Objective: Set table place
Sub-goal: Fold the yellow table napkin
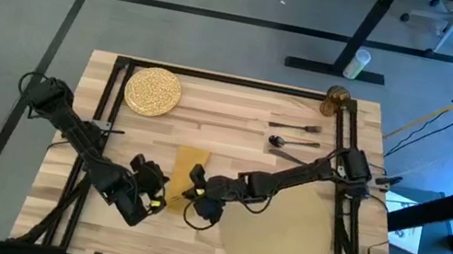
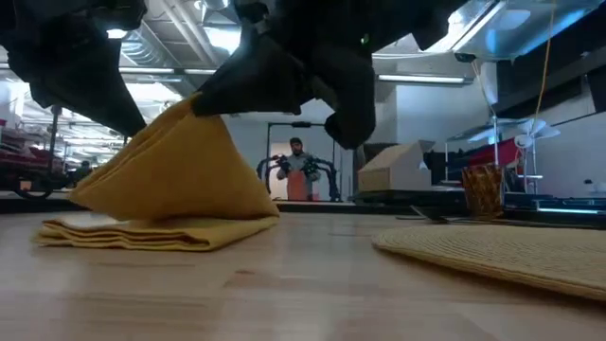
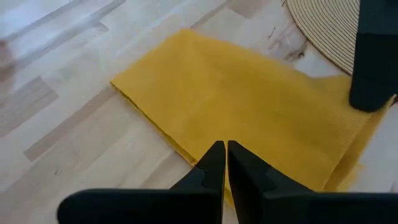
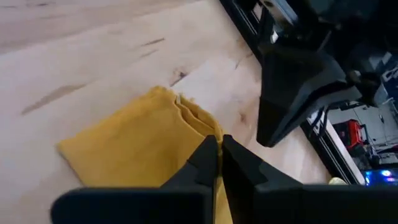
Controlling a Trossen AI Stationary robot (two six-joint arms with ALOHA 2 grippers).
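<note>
The mustard-yellow napkin (image 1: 191,166) lies folded on the wooden table (image 1: 240,101), left of the round tan placemat (image 1: 277,239). Only my right gripper is shut on its near end, at the near right; my left gripper is shut but empty, beside it. In the low view the napkin's top (image 2: 185,161) rises in a peak under the grippers, while its lower fold (image 2: 123,233) lies flat. The yellow-speckled plate (image 1: 153,92) sits at the far left. Fork (image 1: 298,126), spoon (image 1: 291,142) and amber glass (image 1: 336,100) lie at the far right. My left gripper holds nothing, its closed fingers just off the napkin's left side, slanting down from the table's near left. My right gripper pinches the napkin's near right edge (image 4: 202,134) between its two fingers, slanting down from the table's right. Layered edges (image 4: 186,111) show just ahead of the fingers. The held part stands up in a peak (image 2: 194,109), and the lower fold stays on the table.
Black metal rails (image 1: 110,97) run along the table's left and right sides. The placemat's edge (image 2: 473,248) lies close to the right of the napkin. Bare wood (image 1: 231,156) lies between the napkin and the cutlery. A person (image 2: 298,170) stands far behind the table.
</note>
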